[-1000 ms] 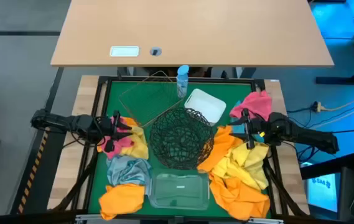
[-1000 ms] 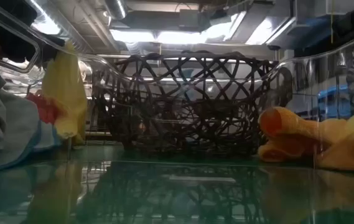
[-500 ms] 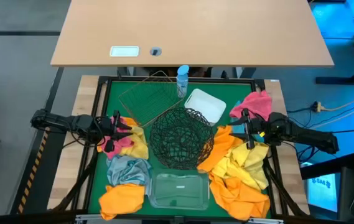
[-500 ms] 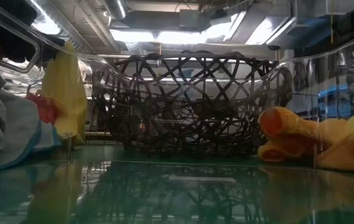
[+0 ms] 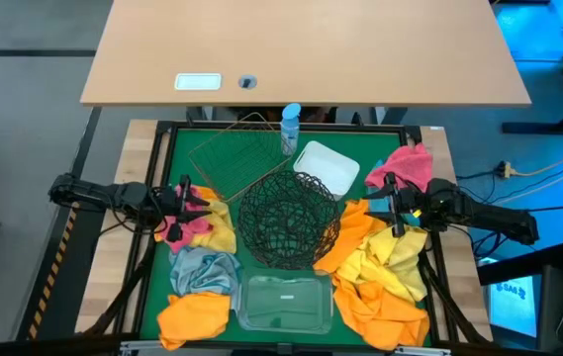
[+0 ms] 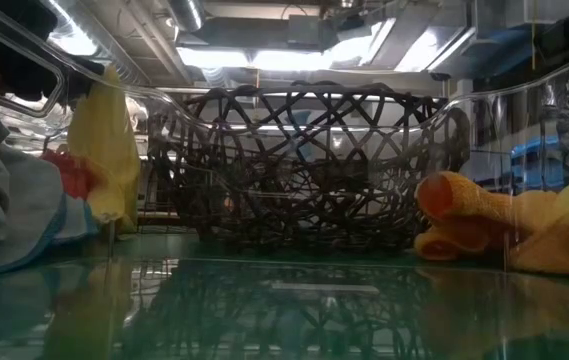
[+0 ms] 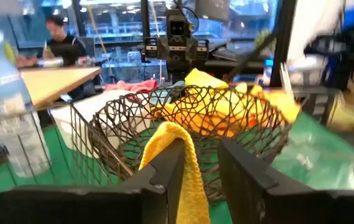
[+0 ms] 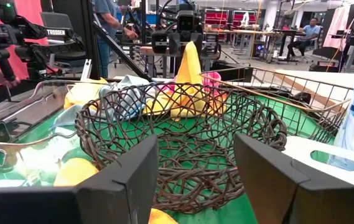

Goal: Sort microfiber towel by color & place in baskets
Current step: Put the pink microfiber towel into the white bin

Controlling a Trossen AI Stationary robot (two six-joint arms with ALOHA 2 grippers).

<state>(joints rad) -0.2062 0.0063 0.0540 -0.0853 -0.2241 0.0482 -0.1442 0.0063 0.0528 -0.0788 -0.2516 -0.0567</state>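
I'm watching the left gripper (image 5: 188,201) hanging at the left side of the green table (image 5: 224,168), its fingers part open with a yellow towel (image 7: 180,163) hanging over one of them — the cloth is draping down to the pink towel (image 5: 188,228) and the other yellow cloth lying just beneath. From the left wrist view the draped towel is dangling right in front of the round black wire bowl (image 5: 289,220), not over it. The right gripper (image 5: 390,205) is waiting at the right side of the table with its fingers spread wide and nothing between them, facing the same bowl from the opposite side.

The bowl is sitting in the middle of the table. The copper wire basket (image 5: 234,154) is lying behind it to the left, the white tray (image 5: 328,165) behind it to the right, and the clear plastic tub (image 5: 284,303) at the front edge. A grey-blue towel (image 5: 205,269) and an orange towel (image 5: 195,314) are resting front left — a mixed orange and yellow heap (image 5: 378,272) is filling the front right, with another pink towel (image 5: 409,166) behind it.
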